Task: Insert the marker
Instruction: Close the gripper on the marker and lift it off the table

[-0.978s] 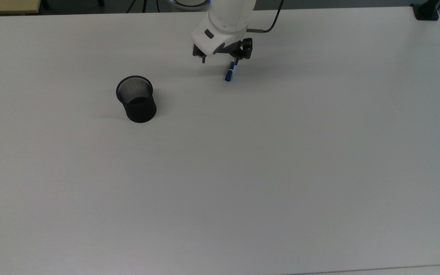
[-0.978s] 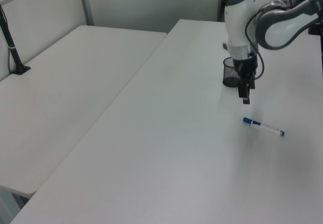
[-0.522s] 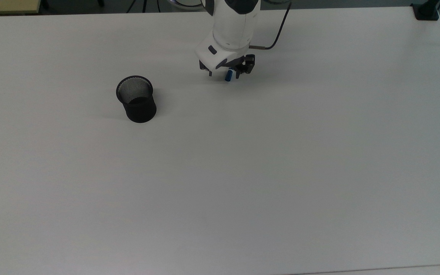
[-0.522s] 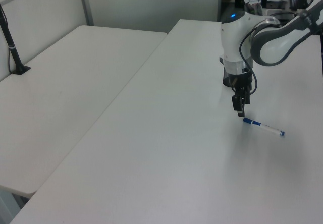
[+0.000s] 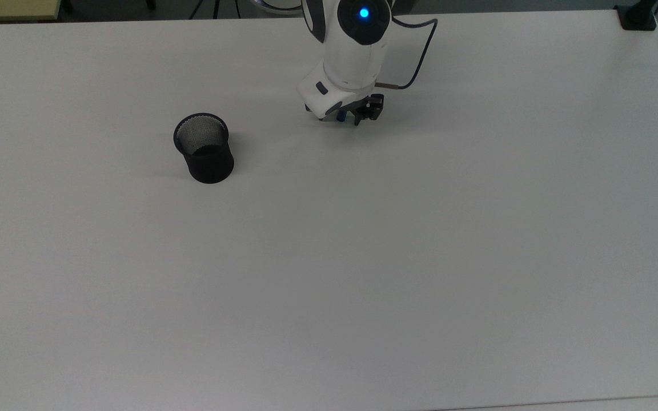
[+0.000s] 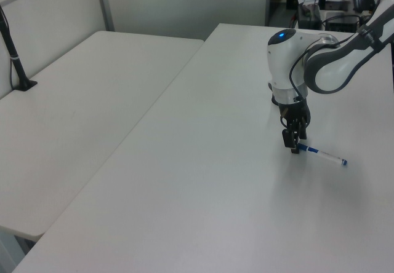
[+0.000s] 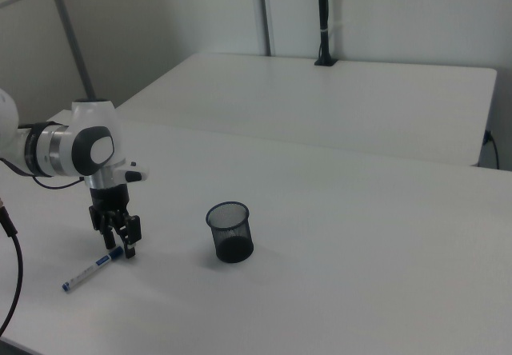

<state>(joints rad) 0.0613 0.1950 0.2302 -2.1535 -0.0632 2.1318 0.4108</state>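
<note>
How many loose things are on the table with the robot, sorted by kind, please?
Marker: 1
Black mesh cup: 1
Total: 2

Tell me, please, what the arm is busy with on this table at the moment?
The arm has its claw down at the table, open, straddling the blue-capped end of the marker. The marker lies flat on the white table, not lifted yet. The black mesh cup, where the marker is probably meant to go, stands upright and apart from it, to the right view's right. A grasp looks imminent, though the claw has not closed.
</note>
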